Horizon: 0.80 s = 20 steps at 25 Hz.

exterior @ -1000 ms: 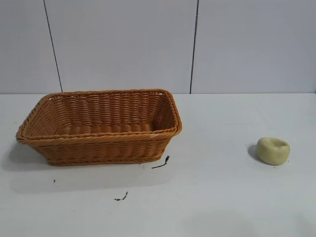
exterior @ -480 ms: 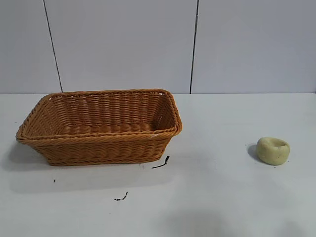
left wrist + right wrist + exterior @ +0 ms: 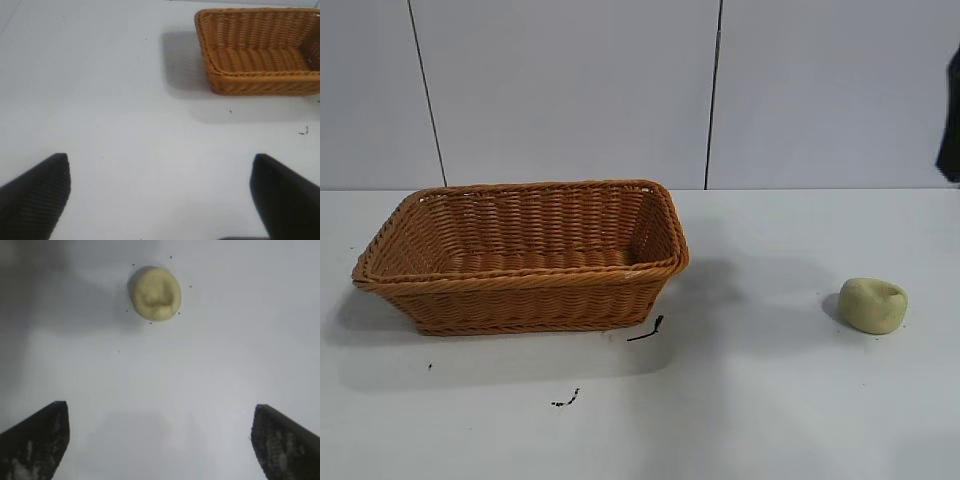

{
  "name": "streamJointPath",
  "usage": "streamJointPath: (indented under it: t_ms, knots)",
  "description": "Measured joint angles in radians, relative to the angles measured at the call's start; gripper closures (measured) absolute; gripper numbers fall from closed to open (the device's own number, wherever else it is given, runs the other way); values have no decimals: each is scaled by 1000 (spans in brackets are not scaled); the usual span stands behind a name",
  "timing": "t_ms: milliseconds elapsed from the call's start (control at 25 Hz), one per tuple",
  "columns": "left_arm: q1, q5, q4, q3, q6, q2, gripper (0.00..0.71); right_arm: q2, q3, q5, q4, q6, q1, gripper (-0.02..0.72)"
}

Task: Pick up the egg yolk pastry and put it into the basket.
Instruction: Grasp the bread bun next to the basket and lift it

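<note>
2 grippers spread wide, I hold nothing | right gripper (image 3: pixel 160 440) over bare table (image 3: pixel 770 400), egg yolk pastry (image 3: pixel 155 293) ahead, path clear | left gripper (image 3: pixel 160 200) well short of basket (image 3: pixel 260 52) | exterior: black scuffs (image 3: pixel 645 330) by basket (image 3: pixel 520 255), pastry (image 3: pixel 872 304) well apart at right, dark arm edge (image 3: pixel 950 120) far right.

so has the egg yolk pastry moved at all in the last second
No. The egg yolk pastry sits at the same spot on the table, equally far right of the basket.
</note>
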<state>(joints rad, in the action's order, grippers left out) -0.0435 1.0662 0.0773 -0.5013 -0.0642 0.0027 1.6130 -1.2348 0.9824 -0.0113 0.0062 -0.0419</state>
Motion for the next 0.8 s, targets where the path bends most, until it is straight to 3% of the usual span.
streamJointPath:
  t_ms: [360,800]
  knots:
    - [0,0,0,0,0,0,14,375,-202,-5,-17,-6,-3,19]
    - [0,0,0,0,0,0,14,529,-216,-77,-24,-11,-3,19]
